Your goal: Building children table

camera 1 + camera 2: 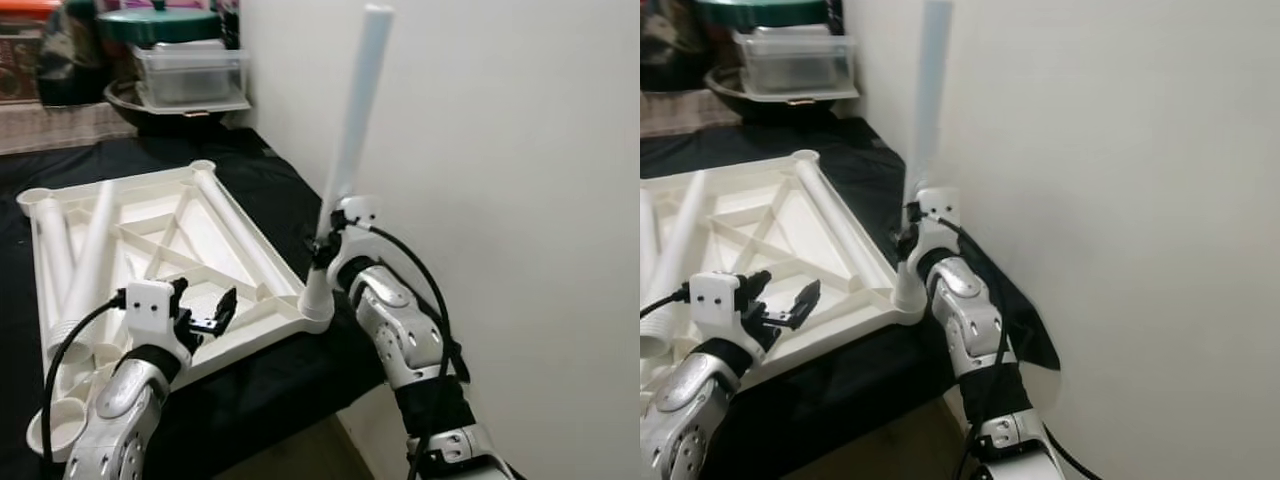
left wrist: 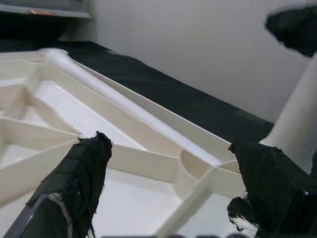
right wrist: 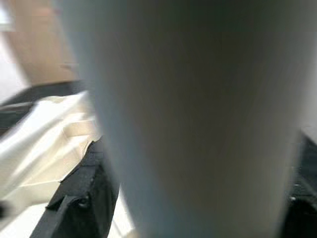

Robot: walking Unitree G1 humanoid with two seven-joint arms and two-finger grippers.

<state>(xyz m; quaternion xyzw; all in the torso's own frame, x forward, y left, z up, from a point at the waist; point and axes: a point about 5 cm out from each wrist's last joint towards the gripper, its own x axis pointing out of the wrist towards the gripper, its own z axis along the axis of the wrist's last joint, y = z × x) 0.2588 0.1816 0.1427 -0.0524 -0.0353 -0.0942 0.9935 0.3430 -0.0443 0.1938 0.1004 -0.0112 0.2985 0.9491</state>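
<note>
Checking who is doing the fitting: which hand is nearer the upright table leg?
Right. The right hand is clamped on the upright table leg at the tabletop corner; the left hand hovers open over the tabletop, apart from it.

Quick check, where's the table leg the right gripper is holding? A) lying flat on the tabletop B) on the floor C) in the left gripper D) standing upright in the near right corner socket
D: the right gripper is shut on the white leg, which stands upright with its foot in the corner socket of the upturned tabletop.
</note>
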